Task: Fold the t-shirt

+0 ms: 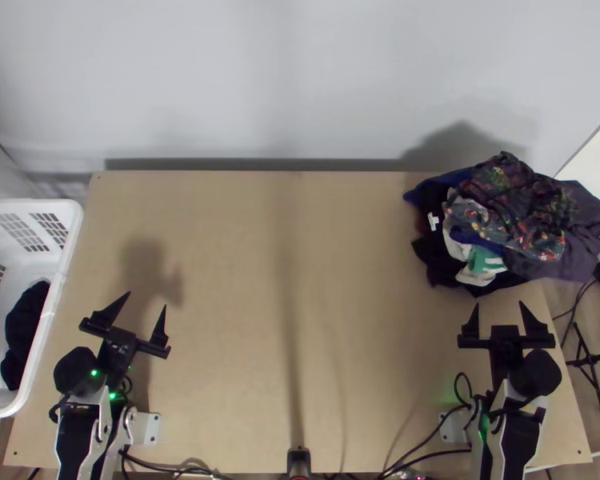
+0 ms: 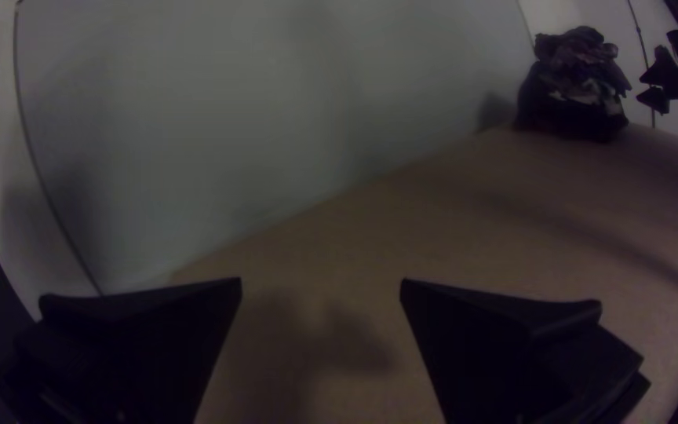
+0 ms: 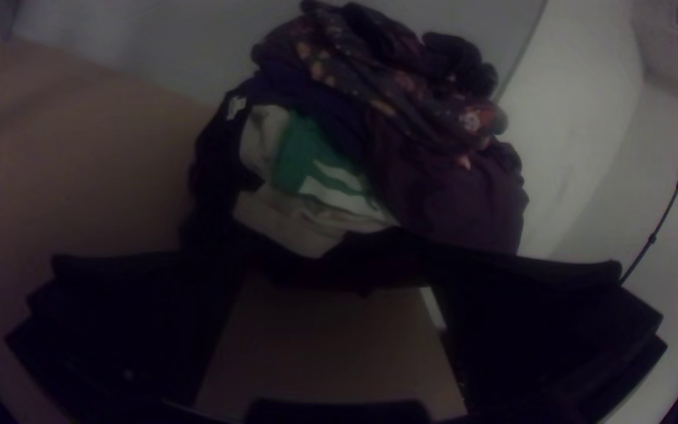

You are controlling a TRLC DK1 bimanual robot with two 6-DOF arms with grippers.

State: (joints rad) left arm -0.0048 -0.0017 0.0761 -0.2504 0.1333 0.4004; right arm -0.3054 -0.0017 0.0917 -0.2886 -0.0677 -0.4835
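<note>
While the right gripper (image 1: 498,304) stands wide open and holds nothing, the clothes pile (image 1: 504,216) lies just beyond it on the table (image 1: 236,264); which piece is the t-shirt, I cannot tell. The left gripper (image 1: 146,300), also empty and spread wide, is well apart.

Top view: left arm (image 1: 78,436) at lower left, right arm (image 1: 518,436) at lower right, well apart. Left pincer (image 1: 146,301) spread wide, turned slightly toward the robot's right. Right pincer (image 1: 498,303) also spread, pointing nearly straight up the view. Wrist views: black fingers of each pair stand apart, a broad gap between.
</note>
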